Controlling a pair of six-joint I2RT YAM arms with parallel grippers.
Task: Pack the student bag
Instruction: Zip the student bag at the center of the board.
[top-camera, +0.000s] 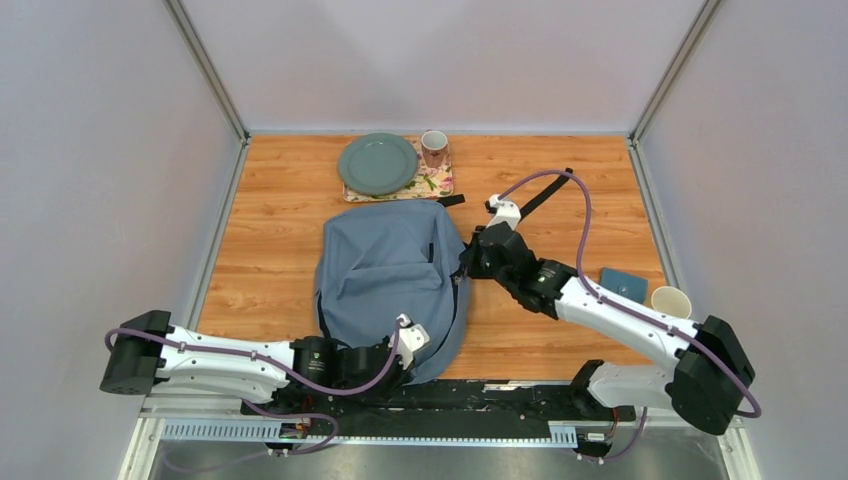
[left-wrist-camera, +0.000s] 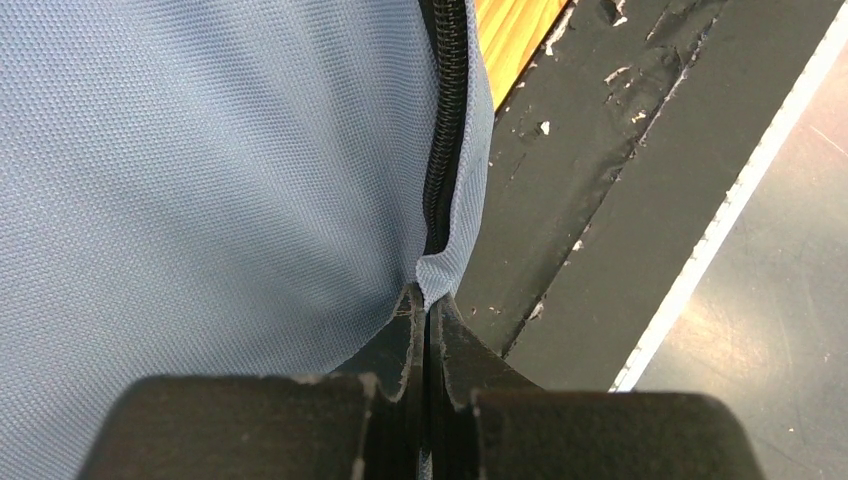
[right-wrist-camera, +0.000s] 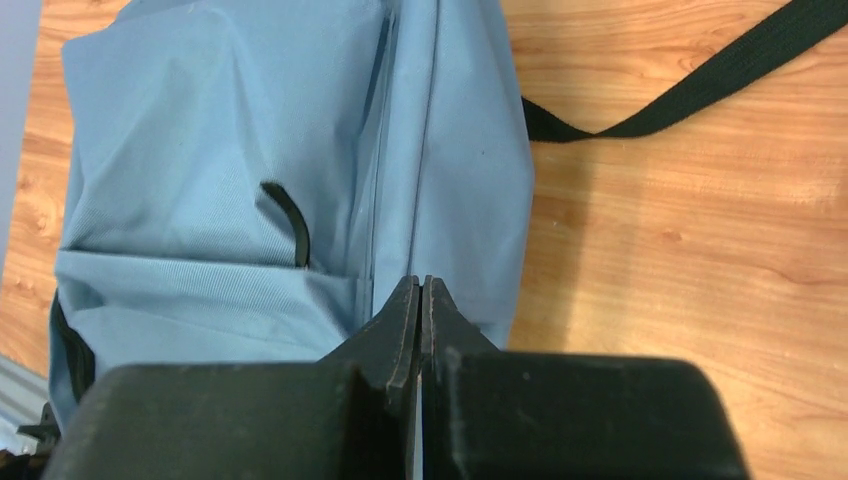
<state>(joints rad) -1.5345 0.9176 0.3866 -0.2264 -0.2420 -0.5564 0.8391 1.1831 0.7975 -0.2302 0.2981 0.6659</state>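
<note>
The student bag (top-camera: 385, 265), a grey-blue fabric backpack, lies flat in the middle of the wooden table. My left gripper (top-camera: 408, 335) is at its near right corner. In the left wrist view that gripper (left-wrist-camera: 428, 295) is shut on a small fold of the bag (left-wrist-camera: 200, 180) beside the dark zip (left-wrist-camera: 445, 120). My right gripper (top-camera: 466, 262) is at the bag's right edge. Seen from the right wrist, it (right-wrist-camera: 421, 285) is shut, tips over the bag (right-wrist-camera: 200, 200) near a seam, with nothing visible between them.
A green plate (top-camera: 377, 164) and a mug (top-camera: 434, 148) sit on a floral mat (top-camera: 432, 184) at the back. A black strap (top-camera: 545, 190) (right-wrist-camera: 700, 95) trails right of the bag. A blue flat item (top-camera: 624, 284) and a cream cup (top-camera: 670, 300) stand at the right edge.
</note>
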